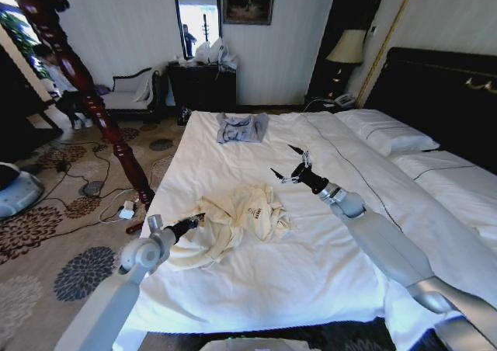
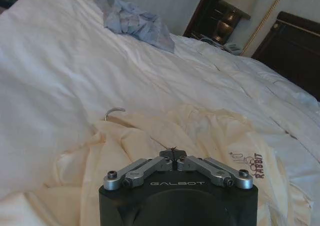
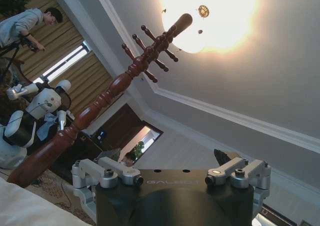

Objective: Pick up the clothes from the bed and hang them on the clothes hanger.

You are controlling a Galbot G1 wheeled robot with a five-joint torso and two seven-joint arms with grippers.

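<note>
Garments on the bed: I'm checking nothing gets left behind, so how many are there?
2. The cream clothes lie crumpled near the bed's left edge, by the left gripper. A grey-blue garment lies at the far end. More could be hidden underneath.

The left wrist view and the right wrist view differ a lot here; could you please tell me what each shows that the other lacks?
The left wrist view has the left claw shut above the cream top on the bed, a silvery hook and a grey-blue garment. The right wrist view has the open right claw facing the ceiling, a ceiling lamp and a wooden coat stand. Both share a claw base at the frame's edge and part of the white bed.
</note>
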